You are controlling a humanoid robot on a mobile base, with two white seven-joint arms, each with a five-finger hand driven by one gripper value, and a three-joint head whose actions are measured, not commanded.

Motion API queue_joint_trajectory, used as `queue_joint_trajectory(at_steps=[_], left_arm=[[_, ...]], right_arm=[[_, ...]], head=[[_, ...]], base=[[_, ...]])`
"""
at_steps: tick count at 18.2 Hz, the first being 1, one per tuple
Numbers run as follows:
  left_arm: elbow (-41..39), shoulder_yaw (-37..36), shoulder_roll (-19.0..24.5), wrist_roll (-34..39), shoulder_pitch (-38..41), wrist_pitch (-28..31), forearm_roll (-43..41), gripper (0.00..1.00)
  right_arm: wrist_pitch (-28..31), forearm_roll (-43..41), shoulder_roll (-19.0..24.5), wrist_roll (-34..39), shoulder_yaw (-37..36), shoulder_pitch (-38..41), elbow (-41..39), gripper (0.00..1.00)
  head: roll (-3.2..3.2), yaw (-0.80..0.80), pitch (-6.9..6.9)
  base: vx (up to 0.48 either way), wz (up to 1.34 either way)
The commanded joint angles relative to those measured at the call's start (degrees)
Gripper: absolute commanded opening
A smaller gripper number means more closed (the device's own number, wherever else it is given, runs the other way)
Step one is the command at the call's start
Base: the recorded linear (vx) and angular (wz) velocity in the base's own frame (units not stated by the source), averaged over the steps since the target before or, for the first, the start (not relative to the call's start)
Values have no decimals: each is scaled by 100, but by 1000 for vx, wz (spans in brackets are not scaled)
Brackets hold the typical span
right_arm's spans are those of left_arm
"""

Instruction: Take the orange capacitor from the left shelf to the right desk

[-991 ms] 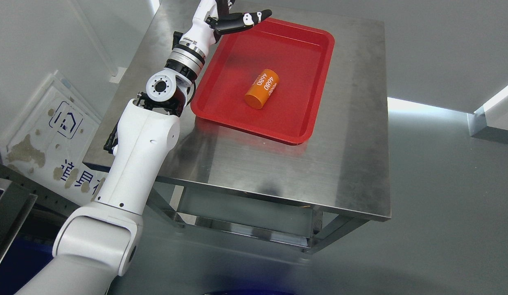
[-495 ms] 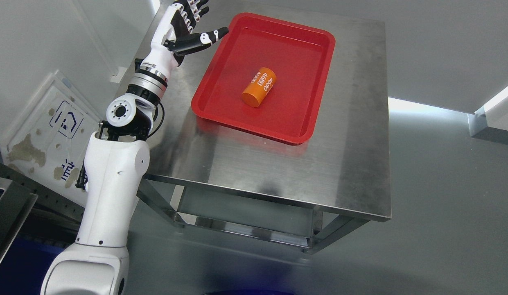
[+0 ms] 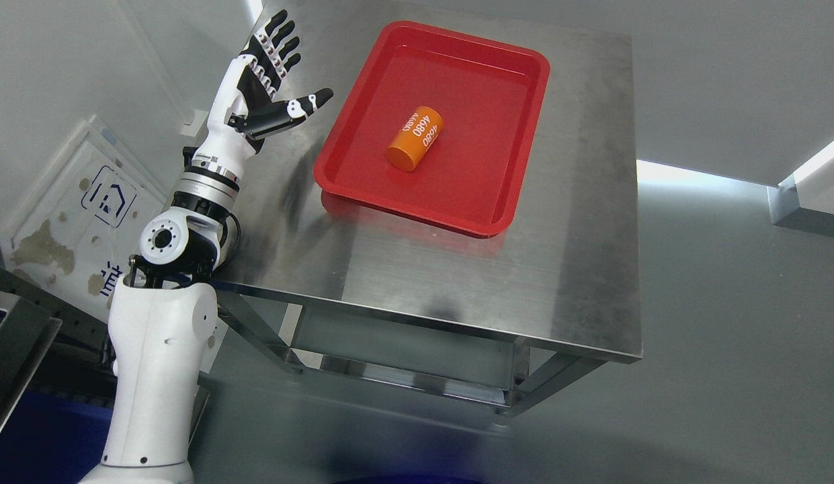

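An orange capacitor (image 3: 414, 138) with white print lies on its side in a red tray (image 3: 504, 168) on the steel desk (image 3: 564, 269). My left hand (image 3: 272, 77) is raised over the desk's left edge, well left of the tray, its fingers spread and holding nothing. Its white arm rises from the lower left of the picture. The right arm does not show.
A white sign board (image 3: 74, 222) leans against the wall at the left. A metal shelf edge (image 3: 13, 336) juts in at the lower left. The desk's front edge and its lower frame (image 3: 403, 363) face me, with grey floor to the right.
My left hand has drawn back from the tray's far left corner toward the lower left, staying open. The orange capacitor has rolled a little up and to the left in the tray.
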Motion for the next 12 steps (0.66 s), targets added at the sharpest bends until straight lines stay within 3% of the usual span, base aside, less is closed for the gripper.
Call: queue_joint_trajectory(at_steps=[1,12], left_arm=[[-887,267,266,9,542,-27,-6,96],[-887,214,196,-8,885,-89,-6,99]], right_arm=[[3,0,-100,2,-70,193,-131,100],[3,0,-100,2,-62,193,-131,100]], head=[[0,0,0],[0,0,0]], base=[[0,0],[0,0]])
